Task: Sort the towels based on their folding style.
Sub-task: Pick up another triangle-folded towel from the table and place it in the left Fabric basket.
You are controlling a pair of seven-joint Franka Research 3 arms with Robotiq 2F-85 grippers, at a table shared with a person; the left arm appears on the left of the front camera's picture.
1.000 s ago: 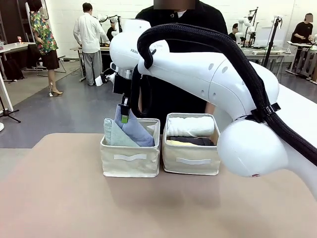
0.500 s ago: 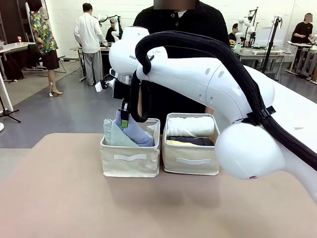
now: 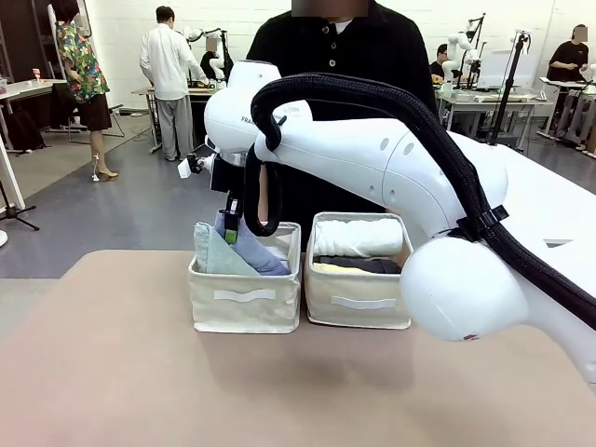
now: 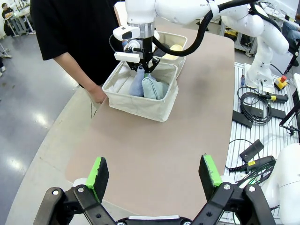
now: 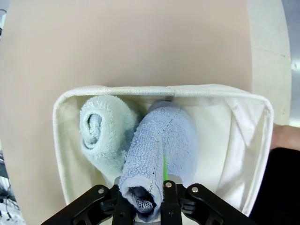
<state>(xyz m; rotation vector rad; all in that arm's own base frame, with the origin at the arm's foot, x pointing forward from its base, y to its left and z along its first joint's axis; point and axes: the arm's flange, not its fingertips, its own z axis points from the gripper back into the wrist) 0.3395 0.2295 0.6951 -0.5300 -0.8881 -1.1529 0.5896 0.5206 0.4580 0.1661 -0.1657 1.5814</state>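
Table point(image 3: 112, 372) surface tan, shared with a person in a black top point(image 3: 326, 56) at the far side. Right arm point(image 3: 372, 158) spans the front view, reaching across to the left-hand cream bin point(image 3: 244, 303); second cream bin point(image 3: 359, 298) sits close beside it on the right.

Right gripper point(image 3: 231, 228) hangs over the left-hand bin, jaws narrow and clamped on the upper end of the periwinkle blue towel point(image 5: 159, 150). In the right wrist view the towel's top edge is bunched between the black fingers, a sliver of green pad showing beside it; the rest of the cloth drops down into the bin. Lower part lies inside, leaning against the mint green towel point(image 5: 105, 133) (the two are touching along one side).

Blue towel: terry, nubby loop texture, tapering form. Mint towel: same texture, fold edge curled at top, sitting toward one wall of the bin.

Right-hand bin holds a white rolled towel point(image 3: 358, 237) on top, dark grey one point(image 3: 368, 264) beneath, yellow edge point(image 3: 326, 268) just visible.

Left gripper point(image 4: 154, 176) well back from the bins, above the table's near end, jaws wide, nothing between the pads.
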